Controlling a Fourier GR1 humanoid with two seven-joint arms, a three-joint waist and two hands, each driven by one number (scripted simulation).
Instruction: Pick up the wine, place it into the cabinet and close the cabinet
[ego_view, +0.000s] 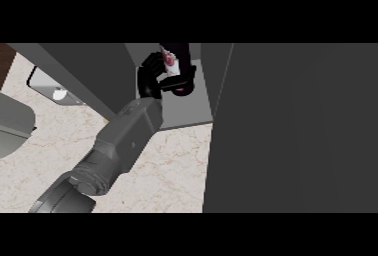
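**So, wine's in the cabinet mouth: which way does the hand back out?**

The left hand (150, 75) reaches in from the lower left across the worktop (170, 170), and its fingers are curled round the wine bottle (173, 62). The bottle sits on the right side of the palm, inside the open front of the cabinet (188, 117), over its pale grey floor and between the dark walls. Its long axis runs roughly up-and-down in the view with a bit of a slant, and the white label with the red mark is at the upper end. I can't tell whether the bottom touches the cabinet floor or hangs just above it, because the hand hides that bit.

The right hand doesn't show at all, so the left is the only one anywhere near.

What matters for the next bit, I reckon, is that the bottle is between the fingers. The hand would have to uncurl and pull out toward the lower left, along the line of the forearm, without dragging the bottle with it. The bottle looks tall and narrow, so a sideways nudge on the way out could tip it.

The big dark panel (295, 125) on the right looks like the open door to me, though I'm not certain. If it is, it lies right of the hand, past the bottle, so closing means going round that side.
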